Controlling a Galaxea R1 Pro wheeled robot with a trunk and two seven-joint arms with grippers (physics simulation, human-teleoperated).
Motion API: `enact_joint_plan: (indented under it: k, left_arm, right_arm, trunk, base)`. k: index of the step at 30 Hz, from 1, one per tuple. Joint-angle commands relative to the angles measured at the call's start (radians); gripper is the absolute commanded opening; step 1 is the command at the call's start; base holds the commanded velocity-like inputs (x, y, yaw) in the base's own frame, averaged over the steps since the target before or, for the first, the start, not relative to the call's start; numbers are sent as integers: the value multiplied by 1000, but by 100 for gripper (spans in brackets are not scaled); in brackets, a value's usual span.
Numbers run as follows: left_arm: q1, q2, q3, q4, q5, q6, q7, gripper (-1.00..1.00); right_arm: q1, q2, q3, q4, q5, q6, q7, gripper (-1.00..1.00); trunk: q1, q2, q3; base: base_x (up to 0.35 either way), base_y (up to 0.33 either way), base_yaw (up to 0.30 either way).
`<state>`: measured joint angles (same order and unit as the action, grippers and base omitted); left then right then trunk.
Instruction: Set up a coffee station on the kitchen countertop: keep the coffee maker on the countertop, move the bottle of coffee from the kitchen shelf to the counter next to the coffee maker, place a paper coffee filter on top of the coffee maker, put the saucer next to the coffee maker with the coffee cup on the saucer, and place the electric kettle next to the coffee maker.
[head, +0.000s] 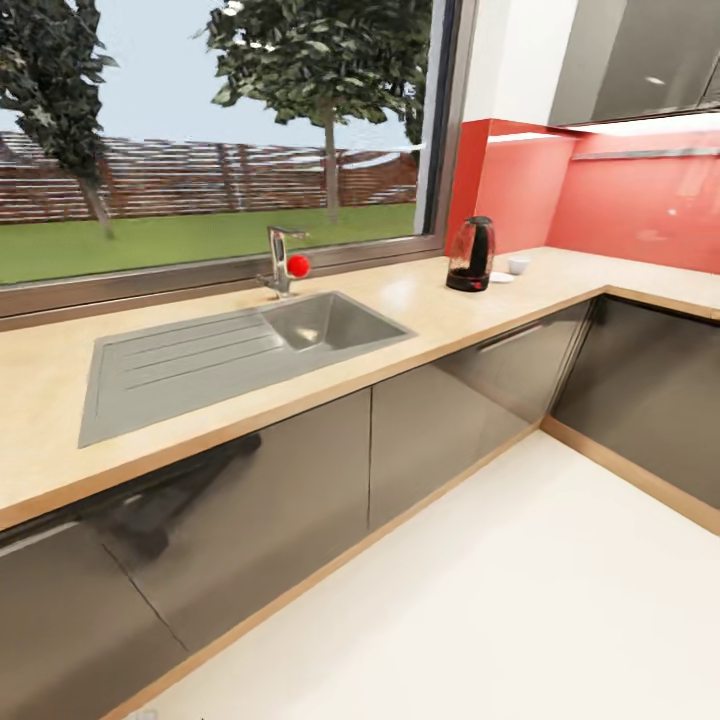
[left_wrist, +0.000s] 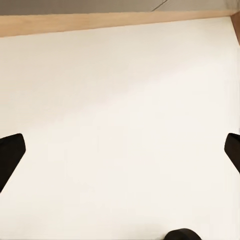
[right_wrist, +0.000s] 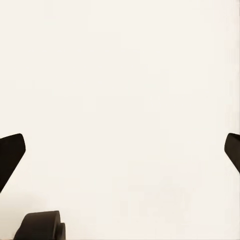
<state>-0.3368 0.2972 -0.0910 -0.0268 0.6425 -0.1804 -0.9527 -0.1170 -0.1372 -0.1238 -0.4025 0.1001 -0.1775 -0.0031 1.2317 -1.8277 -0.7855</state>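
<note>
The light wood-grain kitchen countertop (head: 440, 310) runs under the window and turns a corner at the right. On it, near the corner, stands the electric kettle (head: 471, 254), clear glass with a black base and handle. Just right of the kettle sits the small white coffee cup (head: 519, 265), with the white saucer (head: 501, 277) beside it. My left gripper (left_wrist: 120, 150) is open above pale floor, its dark fingertips (left_wrist: 10, 155) at the frame's sides. My right gripper (right_wrist: 120, 150) is open too, over plain pale floor, with nothing between its fingers.
A steel sink (head: 335, 320) with a drainboard (head: 175, 365) is set in the counter, with a faucet (head: 278, 260) bearing a red knob. Grey cabinet fronts (head: 440, 420) stand below. Red backsplash (head: 620, 200) and upper cabinets (head: 640, 60) are at the right. White floor (head: 520, 600) lies ahead.
</note>
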Motion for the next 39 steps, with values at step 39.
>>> enact_joint_plan:
  k: [39]
  left_arm:
    - [0,0,-9,1,6,-7,-1,100]
  right_arm:
    - [-1,1,-4,2,12,-3,-1,100]
  trunk:
    - [0,0,-1]
  base:
    - [216,-271,-43]
